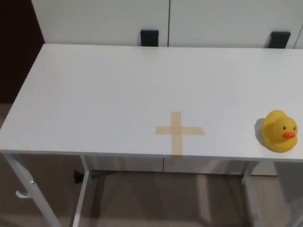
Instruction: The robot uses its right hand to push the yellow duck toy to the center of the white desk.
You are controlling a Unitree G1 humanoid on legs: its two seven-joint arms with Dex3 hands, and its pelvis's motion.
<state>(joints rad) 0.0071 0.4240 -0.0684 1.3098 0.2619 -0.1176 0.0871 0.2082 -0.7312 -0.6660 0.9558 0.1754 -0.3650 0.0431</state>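
Note:
The yellow duck toy (280, 131) with an orange beak sits upright near the front right corner of the white desk (109, 94), facing the front. A tan tape cross (179, 132) marks a spot on the desk near the front edge, well to the left of the duck. Neither of my hands shows in the head view.
Behind the desk stands a white wall panel with two black brackets (149, 37) (279, 39). The desk's white legs (28, 189) and brown floor show below its front edge. A dark surface lies at the far left.

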